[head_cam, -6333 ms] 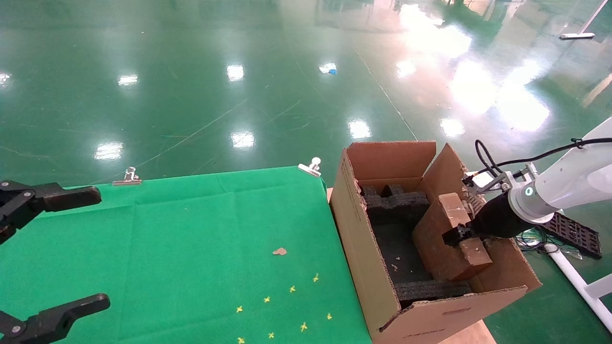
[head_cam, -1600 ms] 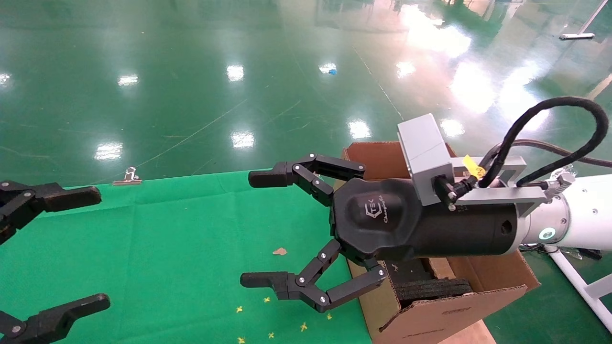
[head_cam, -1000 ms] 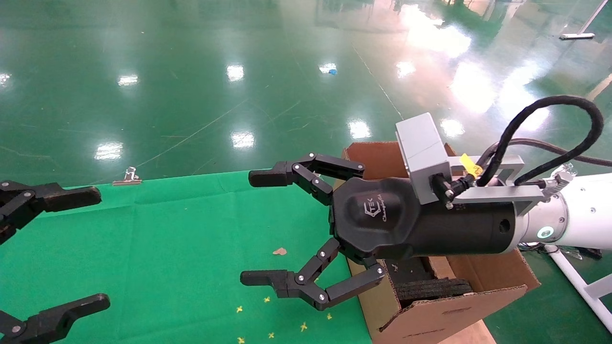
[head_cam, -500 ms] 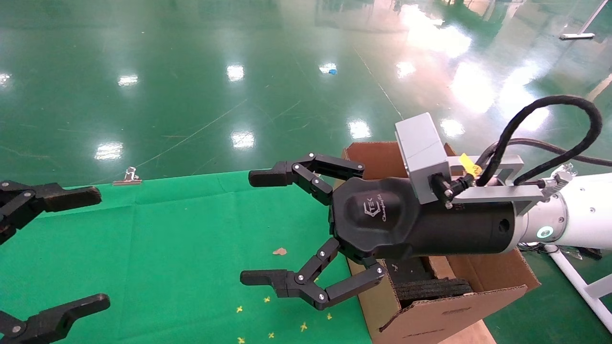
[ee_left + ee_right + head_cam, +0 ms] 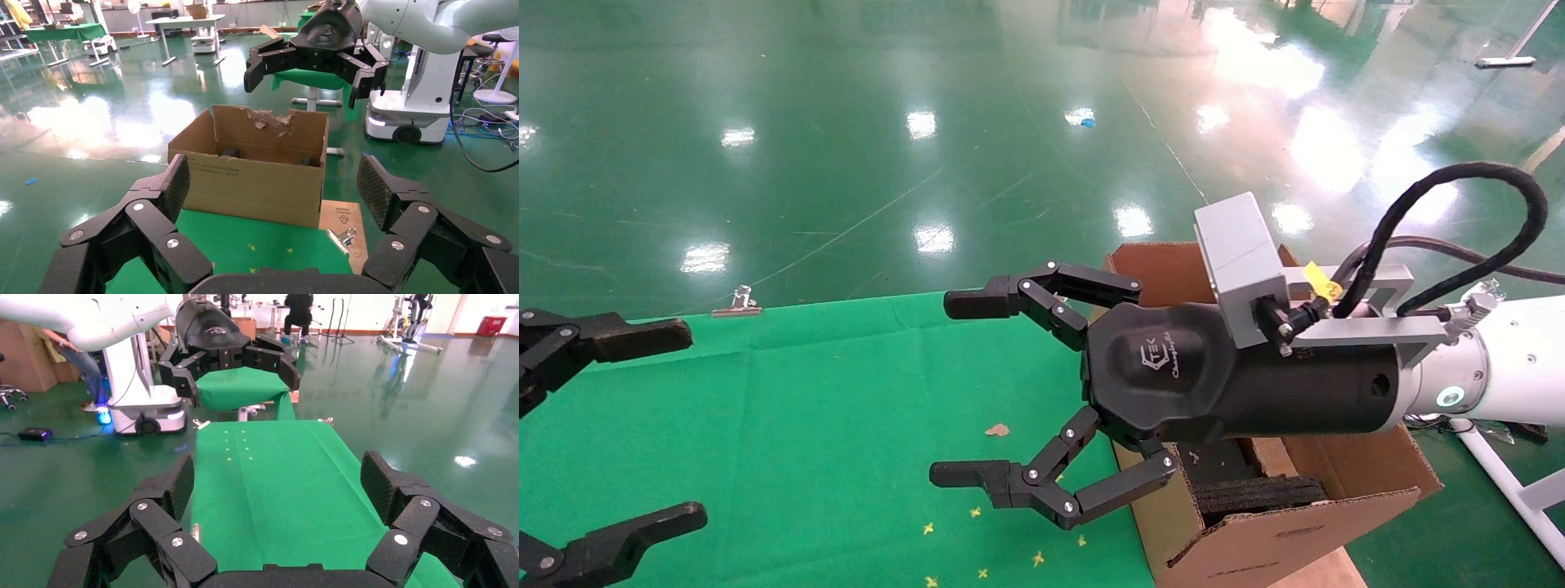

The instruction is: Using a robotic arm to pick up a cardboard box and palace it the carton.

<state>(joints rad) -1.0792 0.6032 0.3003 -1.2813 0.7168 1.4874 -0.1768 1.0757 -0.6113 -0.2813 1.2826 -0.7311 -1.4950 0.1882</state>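
Left tool [image 5: 609, 433]: at the near left edge of the head view, above the green-covered bench [image 5: 829, 425], fingers spread wide, holding nothing, touching nothing. Bench surface: small yellow cross marks [image 5: 1009, 523] near the front, one brown cardboard scrap [image 5: 997, 429] mid-cloth, a metal clip [image 5: 736, 302] on the far edge. Right tool [image 5: 964, 388]: on the robotic arm [image 5: 1512, 363], raised over the bench's right side, pointing left, fingers spread wide and empty, clear of the cloth. Arm fittings: black body, grey camera block [image 5: 1238, 253], looping black cable [image 5: 1459, 212]. Carton [image 5: 1254, 531]: just beyond the bench's right edge, flaps upright, black foam [image 5: 1258, 492] visible along its near inner wall; the arm's body hides most of its interior. Cardboard box: inside the carton, only a corner of it visible below the right arm in the head view. Left wrist view: the carton [image 5: 254, 174] with a ragged torn far flap, the right tool [image 5: 315, 64] above it. Beyond: glossy green floor [image 5: 928, 122].
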